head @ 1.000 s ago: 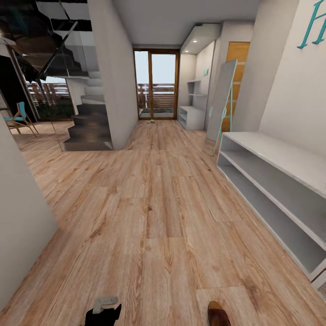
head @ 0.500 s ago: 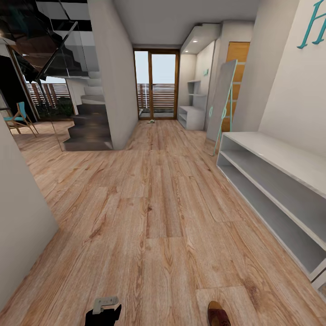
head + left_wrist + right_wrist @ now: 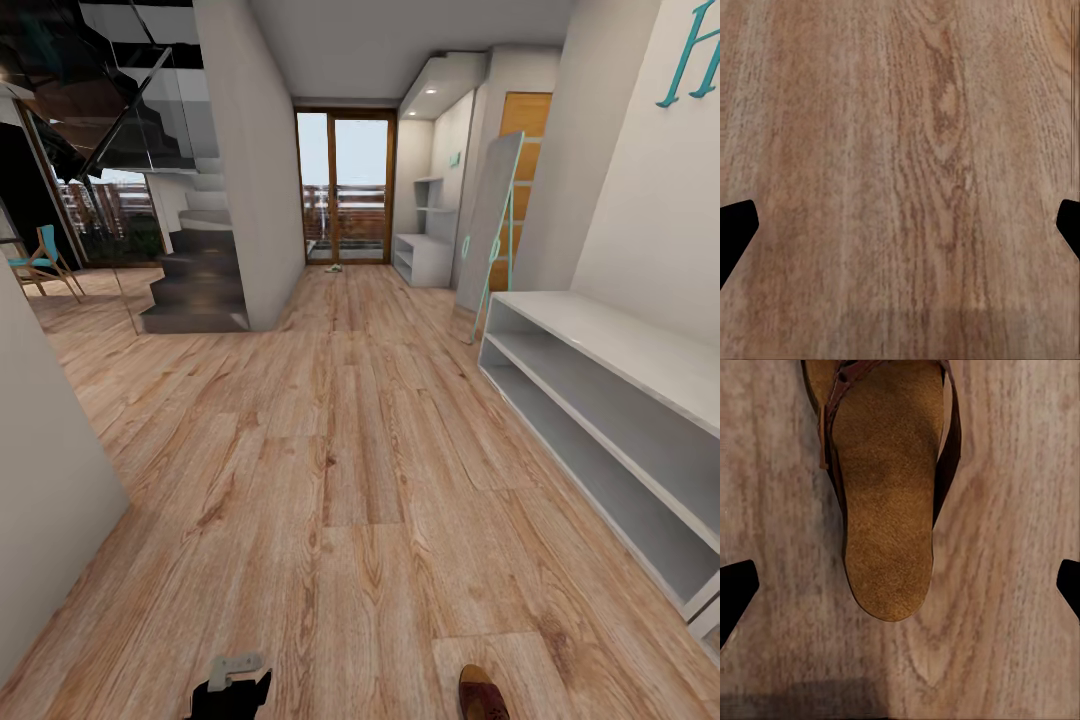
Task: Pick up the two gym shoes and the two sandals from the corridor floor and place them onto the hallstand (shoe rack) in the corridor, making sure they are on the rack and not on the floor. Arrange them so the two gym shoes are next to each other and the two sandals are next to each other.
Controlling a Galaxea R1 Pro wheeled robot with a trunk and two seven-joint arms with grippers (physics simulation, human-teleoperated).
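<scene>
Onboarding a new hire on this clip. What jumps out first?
The brown sandal lies flat on the wood-plank floor, straight ahead of the right gripper, whose fingers stand wide apart. In the head view, the long white shoe rack runs along the right wall, its visible shelves bare.

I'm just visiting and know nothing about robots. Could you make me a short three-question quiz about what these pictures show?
1. True or false: a brown sandal lies on the wood floor.
2. The right end effector is: A) open above the sandal, B) shut on the sandal, C) shut on a sneaker.
3. Fill in: in the head view, the two open shelves of the white rack on the right hold ____ shoes.

Key: 1 true; 2 A; 3 no.
</scene>
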